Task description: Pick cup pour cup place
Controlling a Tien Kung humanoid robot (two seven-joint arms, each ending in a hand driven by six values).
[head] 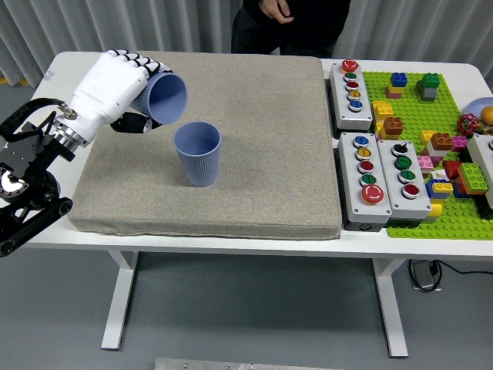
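A blue ribbed cup [198, 153] stands upright on the grey mat [254, 162], left of its middle. My left hand [115, 85], white with black fingertips, is shut on a second blue cup [165, 98]. That cup is tipped on its side with its mouth facing right. It is held above the mat, up and to the left of the standing cup, not touching it. My right hand is not in view.
Three grey button boxes [351, 85] [385, 179] lie right of the mat. A green baseplate [431, 146] with several coloured bricks is at the far right. A person in dark clothes [289, 23] stands at the table's far side.
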